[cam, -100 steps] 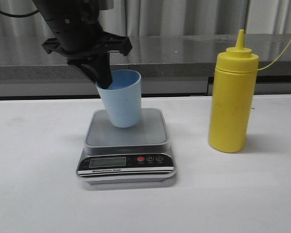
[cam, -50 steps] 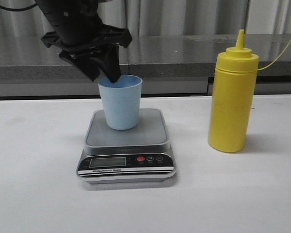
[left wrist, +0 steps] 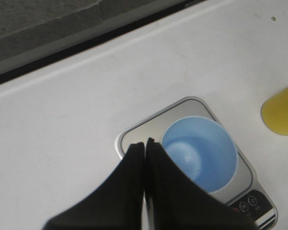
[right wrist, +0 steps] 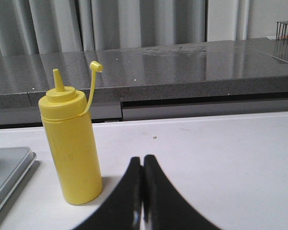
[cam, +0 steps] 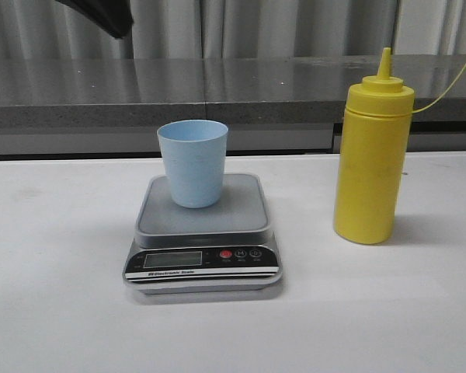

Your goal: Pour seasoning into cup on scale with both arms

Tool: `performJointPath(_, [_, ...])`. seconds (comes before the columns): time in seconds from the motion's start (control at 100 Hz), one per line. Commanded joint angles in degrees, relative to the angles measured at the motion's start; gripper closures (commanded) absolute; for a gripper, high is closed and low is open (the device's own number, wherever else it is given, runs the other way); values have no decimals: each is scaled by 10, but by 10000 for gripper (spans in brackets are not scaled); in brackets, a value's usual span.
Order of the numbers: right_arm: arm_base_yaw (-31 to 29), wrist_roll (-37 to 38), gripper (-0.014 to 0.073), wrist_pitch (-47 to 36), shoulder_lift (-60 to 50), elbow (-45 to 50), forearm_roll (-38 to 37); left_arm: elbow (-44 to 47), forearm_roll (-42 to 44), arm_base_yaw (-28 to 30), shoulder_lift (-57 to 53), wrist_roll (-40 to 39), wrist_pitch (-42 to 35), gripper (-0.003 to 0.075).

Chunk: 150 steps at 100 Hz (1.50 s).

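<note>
pale blue cup (cam: 193, 162), plain, tapered, upright and empty on the scale (cam: 202, 233) on the table (cam: 54, 272), below and clear of the left hand (left wrist: 145, 143), fingers pressed together, holding nothing.

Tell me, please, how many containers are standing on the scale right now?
1. Only the pale blue cup stands upright on the scale, toward the platform's back left. The yellow squeeze bottle stands on the table to the right of the scale, apart from it. Nothing appears hidden.
</note>
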Motion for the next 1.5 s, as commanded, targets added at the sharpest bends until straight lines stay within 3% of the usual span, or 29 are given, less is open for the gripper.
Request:
performJointPath(0.0, [-2, -1, 662, -50, -13, -9, -3, 20, -9, 22, -68, -4, -33, 740])
performJointPath(0.41, [-2, -1, 662, -50, -13, -9, -3, 256, -9, 121, -300, -4, -129, 740])
performJointPath(0.85, [-2, -1, 662, -68, -13, -9, -3, 468, -10, 164, -514, -10, -164, 740])
performJointPath(1.49, [-2, -1, 662, -69, -13, -10, -2, 626, -12, 164, -795, -19, -168, 740])
